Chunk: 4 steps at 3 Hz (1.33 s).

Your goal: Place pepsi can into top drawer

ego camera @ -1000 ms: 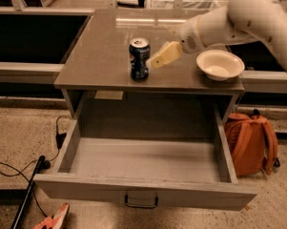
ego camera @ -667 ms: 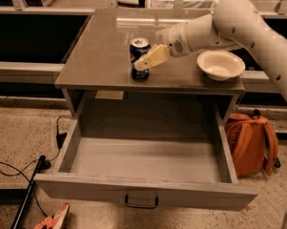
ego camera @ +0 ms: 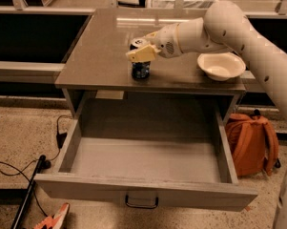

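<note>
The pepsi can (ego camera: 141, 70) stands upright near the front edge of the grey table top (ego camera: 100, 51), left of the cream bowl. My gripper (ego camera: 139, 52) reaches in from the right and sits at the can's upper half, covering part of it. The can rests on the table. The top drawer (ego camera: 143, 191) is pulled wide open below the table, its inside bare, with the dark handle (ego camera: 141, 202) at the centre of its front panel.
A cream bowl (ego camera: 221, 66) sits on the table's right front corner under my arm. An orange backpack (ego camera: 251, 142) leans on the floor right of the drawer. Black cables (ego camera: 24, 168) and an orange-white object (ego camera: 52, 218) lie on the floor at left.
My gripper has moved left from beside the can to its upper part. The can, bowl and drawer have stayed in place.
</note>
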Tool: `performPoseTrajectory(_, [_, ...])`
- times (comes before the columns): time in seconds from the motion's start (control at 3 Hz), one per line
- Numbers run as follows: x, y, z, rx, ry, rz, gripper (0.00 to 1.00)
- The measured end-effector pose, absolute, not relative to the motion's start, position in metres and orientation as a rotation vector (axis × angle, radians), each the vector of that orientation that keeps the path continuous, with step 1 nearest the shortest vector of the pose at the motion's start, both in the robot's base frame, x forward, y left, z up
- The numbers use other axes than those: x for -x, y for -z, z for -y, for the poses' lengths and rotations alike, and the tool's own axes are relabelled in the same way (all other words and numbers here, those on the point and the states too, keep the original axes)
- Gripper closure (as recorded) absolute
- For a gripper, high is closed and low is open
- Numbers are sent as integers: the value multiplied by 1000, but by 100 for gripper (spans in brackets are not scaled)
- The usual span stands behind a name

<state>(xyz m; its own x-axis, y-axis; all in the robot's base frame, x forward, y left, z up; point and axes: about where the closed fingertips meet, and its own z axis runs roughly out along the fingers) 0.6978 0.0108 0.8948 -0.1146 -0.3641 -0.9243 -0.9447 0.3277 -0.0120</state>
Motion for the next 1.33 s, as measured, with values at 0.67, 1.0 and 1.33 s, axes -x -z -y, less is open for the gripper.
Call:
performPoseTrajectory(0.67, [-690,-913,-22,1271,-807,-1603,96])
performPoseTrajectory(1.0, [-654,-946,-33,1406,-746,-1497,100])
performPoseTrajectory(1.33, [-598,-963,-39,1464,-694,-1449,100])
